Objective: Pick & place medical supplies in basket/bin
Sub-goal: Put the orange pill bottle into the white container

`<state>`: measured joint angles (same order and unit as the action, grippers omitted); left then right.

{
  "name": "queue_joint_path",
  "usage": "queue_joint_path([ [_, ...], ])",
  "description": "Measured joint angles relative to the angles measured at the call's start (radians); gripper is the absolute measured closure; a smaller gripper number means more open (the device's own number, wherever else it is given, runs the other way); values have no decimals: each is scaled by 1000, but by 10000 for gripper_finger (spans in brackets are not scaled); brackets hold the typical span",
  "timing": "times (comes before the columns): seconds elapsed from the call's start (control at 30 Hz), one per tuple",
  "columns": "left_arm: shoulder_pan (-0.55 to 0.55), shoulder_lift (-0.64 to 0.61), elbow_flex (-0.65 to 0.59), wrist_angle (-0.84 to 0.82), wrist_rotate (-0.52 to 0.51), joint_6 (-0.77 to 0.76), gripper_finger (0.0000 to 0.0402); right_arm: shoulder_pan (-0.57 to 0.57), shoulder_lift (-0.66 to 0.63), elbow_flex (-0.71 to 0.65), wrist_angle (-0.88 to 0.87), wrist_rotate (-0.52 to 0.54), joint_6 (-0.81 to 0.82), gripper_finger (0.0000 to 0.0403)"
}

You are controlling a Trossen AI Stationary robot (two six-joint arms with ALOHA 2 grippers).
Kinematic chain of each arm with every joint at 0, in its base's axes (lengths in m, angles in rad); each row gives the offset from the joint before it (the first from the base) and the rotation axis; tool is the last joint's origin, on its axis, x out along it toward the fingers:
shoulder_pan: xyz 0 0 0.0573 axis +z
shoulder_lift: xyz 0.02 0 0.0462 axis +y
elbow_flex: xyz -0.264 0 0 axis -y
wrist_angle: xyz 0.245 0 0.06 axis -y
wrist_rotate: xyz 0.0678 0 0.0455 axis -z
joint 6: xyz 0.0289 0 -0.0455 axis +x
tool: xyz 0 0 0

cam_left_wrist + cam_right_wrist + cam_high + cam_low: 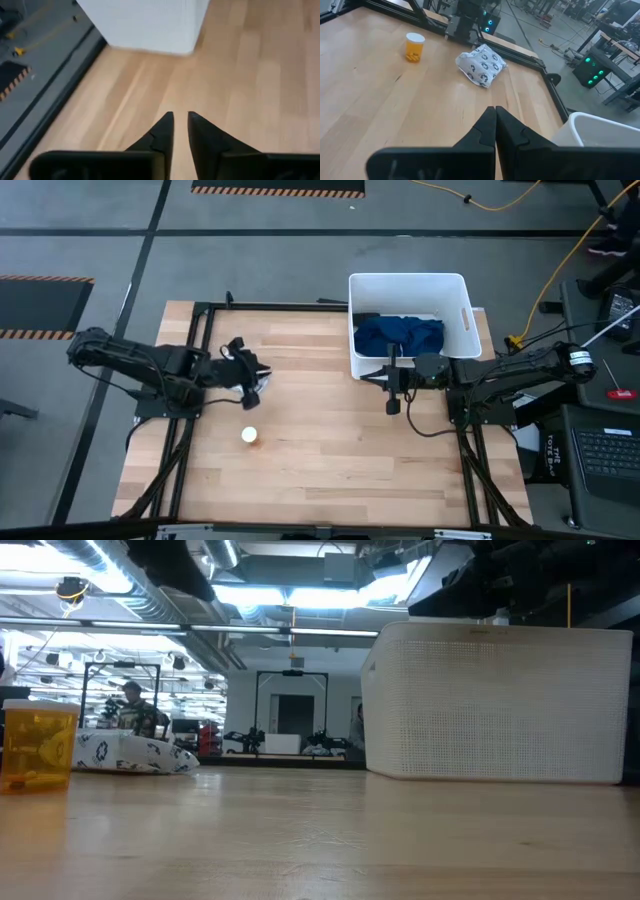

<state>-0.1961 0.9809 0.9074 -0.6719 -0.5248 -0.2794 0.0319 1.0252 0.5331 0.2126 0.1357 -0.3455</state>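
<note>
The white tub (408, 292) stands at the table's far right, and the dark-blue cloth (400, 335) lies inside it. On the wood at the table's left lies the white packet with dark marks (481, 64), (251, 394). Nearer the table's near edge stands the small white-capped orange vial (414, 47), (249, 435). I see no black cylinder. My left gripper (181, 117), (258, 372) hovers above the packet with its fingers a narrow gap apart and nothing between them. My right gripper (495, 112), (393, 402) is shut and empty, just in front of the tub's near wall.
Bare wood (330, 440) stretches between the two arms and toward the near edge. The tub's tall wall (500, 705) fills the right side of the low view. Dark frame rails (195, 340) border the table's left. A yellow cable (560, 270) lies on the floor.
</note>
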Motion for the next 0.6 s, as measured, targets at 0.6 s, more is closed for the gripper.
queue_joint_path([
  [0.6, -181, 218, 208, -367, 244, -196, 397, -1, 0, 0, -12, 2, 0, 401],
])
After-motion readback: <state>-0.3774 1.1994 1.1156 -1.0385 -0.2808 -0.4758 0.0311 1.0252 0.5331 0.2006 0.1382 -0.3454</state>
